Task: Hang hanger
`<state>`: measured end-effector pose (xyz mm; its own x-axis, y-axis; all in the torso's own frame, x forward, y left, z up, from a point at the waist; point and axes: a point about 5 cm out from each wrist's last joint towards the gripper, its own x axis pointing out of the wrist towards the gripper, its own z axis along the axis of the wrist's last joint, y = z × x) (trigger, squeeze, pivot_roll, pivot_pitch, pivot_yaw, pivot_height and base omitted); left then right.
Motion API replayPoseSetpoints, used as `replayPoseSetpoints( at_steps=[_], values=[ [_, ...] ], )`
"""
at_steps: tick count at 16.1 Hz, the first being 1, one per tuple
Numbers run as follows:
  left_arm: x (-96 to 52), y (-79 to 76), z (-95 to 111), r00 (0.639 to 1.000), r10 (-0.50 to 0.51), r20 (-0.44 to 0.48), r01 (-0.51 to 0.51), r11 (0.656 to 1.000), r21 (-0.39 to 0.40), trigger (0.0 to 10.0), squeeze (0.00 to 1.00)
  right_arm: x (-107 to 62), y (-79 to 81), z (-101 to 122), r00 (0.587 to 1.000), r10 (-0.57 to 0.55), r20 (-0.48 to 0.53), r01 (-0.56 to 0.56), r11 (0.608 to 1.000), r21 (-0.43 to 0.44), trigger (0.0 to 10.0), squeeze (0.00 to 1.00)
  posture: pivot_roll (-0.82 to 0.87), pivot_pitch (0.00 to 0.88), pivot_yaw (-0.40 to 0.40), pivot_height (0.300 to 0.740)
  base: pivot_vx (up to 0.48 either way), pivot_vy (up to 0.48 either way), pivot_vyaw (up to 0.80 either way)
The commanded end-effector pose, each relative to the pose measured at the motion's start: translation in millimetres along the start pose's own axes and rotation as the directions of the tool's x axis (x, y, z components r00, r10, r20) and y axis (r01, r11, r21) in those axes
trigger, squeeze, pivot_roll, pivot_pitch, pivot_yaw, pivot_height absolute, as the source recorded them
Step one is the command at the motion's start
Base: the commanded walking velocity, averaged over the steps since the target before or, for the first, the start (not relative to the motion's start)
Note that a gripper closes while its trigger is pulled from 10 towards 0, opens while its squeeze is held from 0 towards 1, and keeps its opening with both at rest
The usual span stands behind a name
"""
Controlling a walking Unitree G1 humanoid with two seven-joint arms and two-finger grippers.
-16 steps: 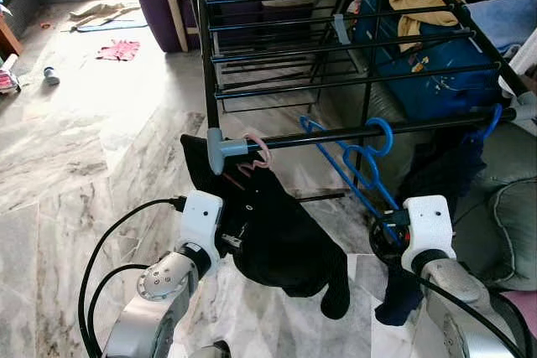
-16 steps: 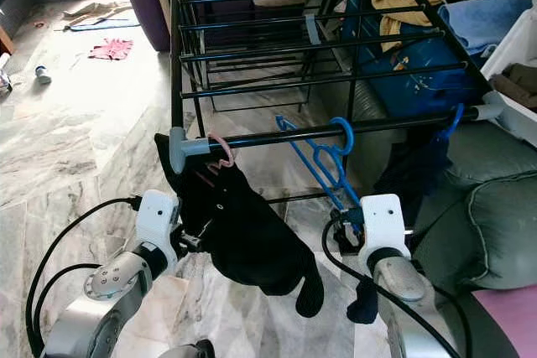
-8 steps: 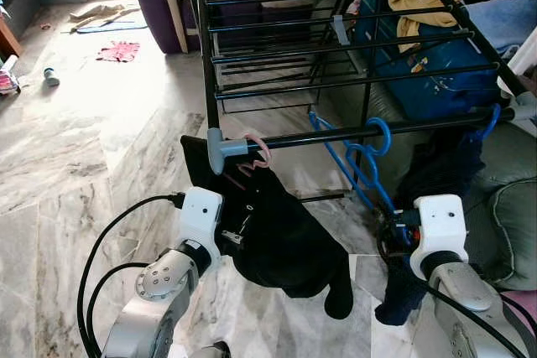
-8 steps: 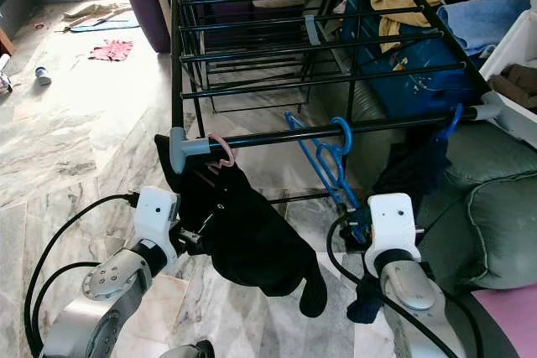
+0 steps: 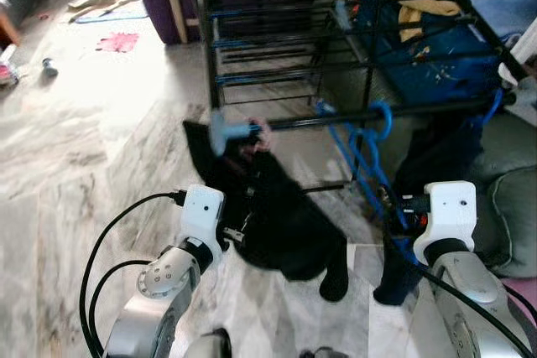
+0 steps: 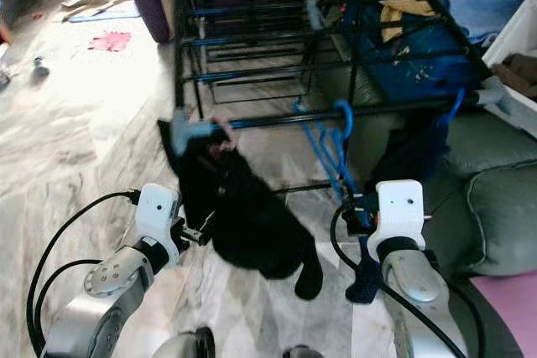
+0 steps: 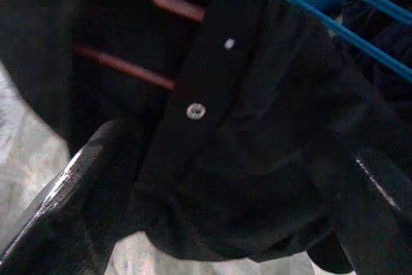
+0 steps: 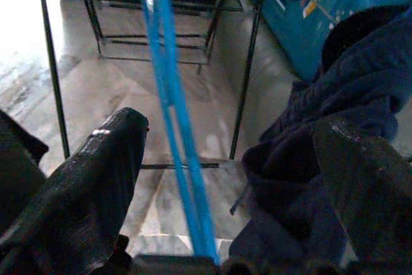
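left gripper (image 7: pixel 212 178): spread wide, at black garment (image 5: pixel 285 224) on pink hanger (image 5: pixel 258 133)
blue hanger (image 5: pixel 369 153): hooked on drying rack (image 5: pixel 352 115) front bar
right gripper (image 8: pixel 219 178): spread, blue hanger between fingers, untouched
navy garment (image 8: pixel 309 159): beside right gripper

Head stereo looks down, slightly blurred, at drying rack (image 5: pixel 352 48); wrist cameras close on hanging garments.

The hanger (image 5: pixel 367 159) is bright blue, the garment (image 5: pixel 281 220) at nine o'clock of it black. The floor (image 5: pixel 92 148) is grey-veined white marble.
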<state>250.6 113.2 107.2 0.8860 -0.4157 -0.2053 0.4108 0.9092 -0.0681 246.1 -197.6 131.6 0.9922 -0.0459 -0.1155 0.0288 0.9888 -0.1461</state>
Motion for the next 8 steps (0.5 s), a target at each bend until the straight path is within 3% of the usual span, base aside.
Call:
replayPoseSetpoints(
  at_steps=[1, 8],
  values=[
    [-1.4, 6.0, 0.9, 0.999, 0.035, 0.012, -0.035, 0.999, -0.005, 10.0, 0.0, -2.8, -2.3, 4.0, 1.0, -0.014, 0.025, 0.014, 1.0, -0.004, 10.0, 1.0, -0.07, 0.124, 0.002, 0.74, -0.349, 0.0, 0.0],
    [4.3, 10.2, 4.8, 0.999, 0.042, 0.021, -0.042, 0.999, 0.0, 10.0, 0.0, 4.5, -6.4, 7.1, 0.998, -0.038, 0.052, 0.037, 0.999, 0.011, 10.0, 1.0, -0.06, 0.113, 0.005, 0.74, -0.365, 0.0, 0.0]
  ],
)
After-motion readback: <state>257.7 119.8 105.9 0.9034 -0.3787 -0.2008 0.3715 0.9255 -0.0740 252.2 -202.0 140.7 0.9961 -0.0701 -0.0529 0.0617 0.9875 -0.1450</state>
